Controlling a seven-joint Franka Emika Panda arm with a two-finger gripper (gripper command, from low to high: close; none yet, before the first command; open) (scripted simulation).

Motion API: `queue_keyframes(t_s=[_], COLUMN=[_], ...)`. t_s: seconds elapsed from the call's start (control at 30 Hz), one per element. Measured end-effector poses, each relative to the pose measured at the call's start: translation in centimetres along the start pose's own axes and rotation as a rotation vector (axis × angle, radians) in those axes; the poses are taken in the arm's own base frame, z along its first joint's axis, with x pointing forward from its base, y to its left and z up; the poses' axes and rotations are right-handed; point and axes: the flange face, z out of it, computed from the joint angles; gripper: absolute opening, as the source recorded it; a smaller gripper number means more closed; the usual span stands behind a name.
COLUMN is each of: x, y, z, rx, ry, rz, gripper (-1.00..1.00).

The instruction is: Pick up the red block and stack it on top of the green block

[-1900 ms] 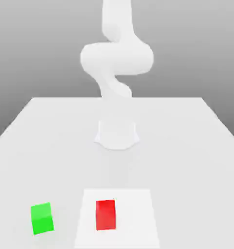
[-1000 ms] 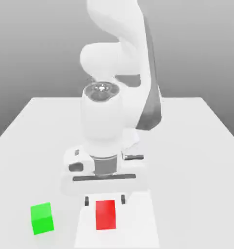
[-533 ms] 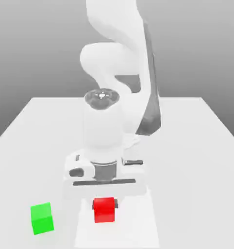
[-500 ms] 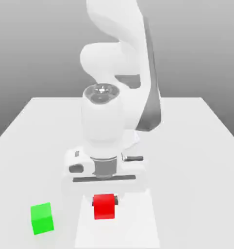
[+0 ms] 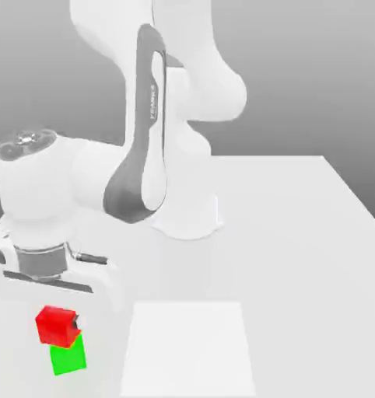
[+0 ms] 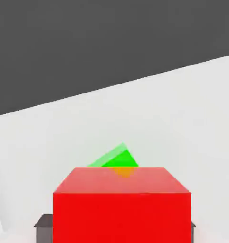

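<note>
Arm bent low over tabletop [image 5: 299, 233], hand pointing down; jaws pinching red block [image 5: 57, 325] directly above green block [image 5: 68, 357].

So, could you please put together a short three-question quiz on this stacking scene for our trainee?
1. True or false: the red block sits above the green block.
2. In the exterior view, the blocks lie toward which side? A) left B) right C) centre.
3. Fill in: in the exterior view, to the right of the blocks, a paler square patch marks the white ____.

Key: 1 true; 2 A; 3 pad.
</note>
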Motion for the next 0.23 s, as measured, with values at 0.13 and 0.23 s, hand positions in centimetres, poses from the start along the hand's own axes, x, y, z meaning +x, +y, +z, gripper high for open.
queue_keyframes(t_s=[0.13, 0.23], x=[0.0, 0.1], y=[0.0, -0.1], z=[0.3, -2.2], rx=[0.0, 0.001], ry=[0.0, 0.001], rz=[0.0, -0.001], gripper=[1.0, 1.0])
